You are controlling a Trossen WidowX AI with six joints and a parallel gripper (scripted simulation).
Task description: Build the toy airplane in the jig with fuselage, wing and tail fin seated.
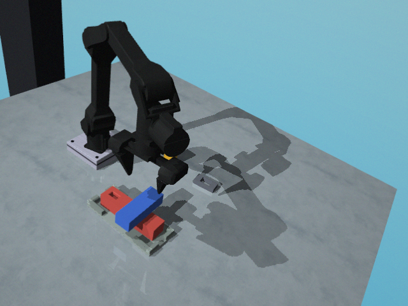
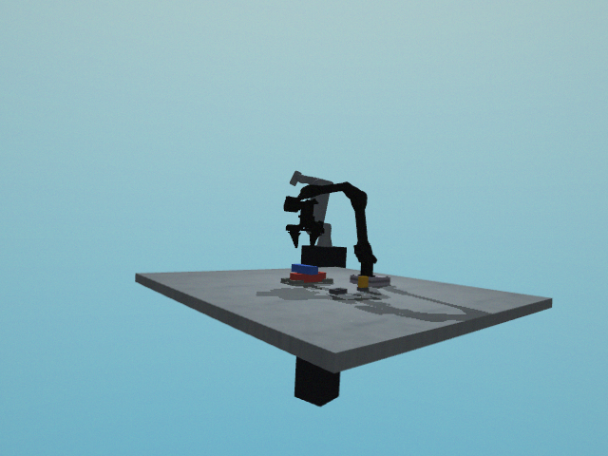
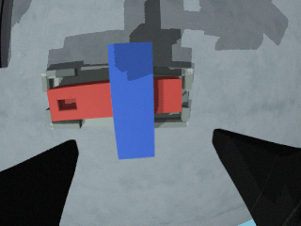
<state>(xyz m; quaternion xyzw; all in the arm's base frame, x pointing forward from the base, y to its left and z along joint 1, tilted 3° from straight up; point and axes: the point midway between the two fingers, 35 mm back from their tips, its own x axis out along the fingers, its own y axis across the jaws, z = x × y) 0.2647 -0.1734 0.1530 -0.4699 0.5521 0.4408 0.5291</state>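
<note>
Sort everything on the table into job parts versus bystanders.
Job parts:
red fuselage
blue wing
jig cradle
yellow tail fin
end effector, open

Bystanders:
small grey slotted stand
arm's base plate
</note>
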